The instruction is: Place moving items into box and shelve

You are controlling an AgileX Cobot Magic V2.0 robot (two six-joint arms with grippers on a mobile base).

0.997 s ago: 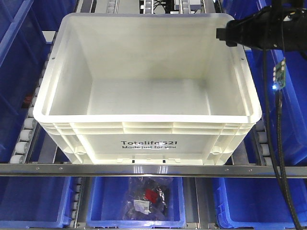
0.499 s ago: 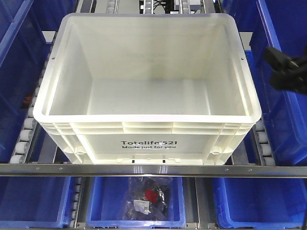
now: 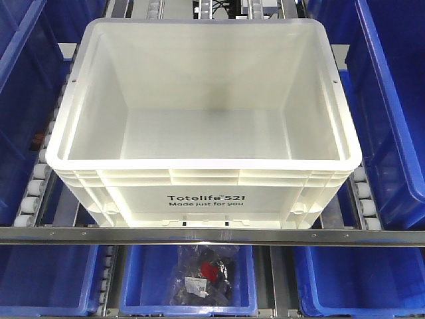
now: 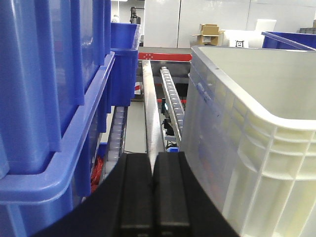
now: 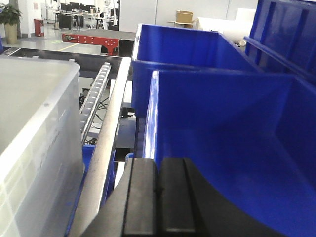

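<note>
The white box (image 3: 202, 163), printed "Totelife 521", sits on the roller shelf and nothing shows on its floor. The moving items are out of view in every frame. Neither gripper shows in the front view. My left gripper (image 4: 153, 159) is shut with nothing between its black fingers, just left of the box's ribbed wall (image 4: 247, 143). My right gripper (image 5: 157, 163) is shut too, holding nothing, to the right of the box wall (image 5: 34, 123) and over the rim of a blue bin (image 5: 222, 123).
Blue bins (image 3: 392, 113) flank the box on both sides, with roller tracks (image 3: 36, 179) between. A metal shelf rail (image 3: 212, 235) runs along the front. Below it, a blue bin (image 3: 192, 276) holds a plastic bag of small parts. Stacked blue bins (image 4: 54, 89) fill the left wrist view's left side.
The right arm, which reached across the box's far right corner a second ago, has drawn off to the right and left the front view. The box has not moved.
</note>
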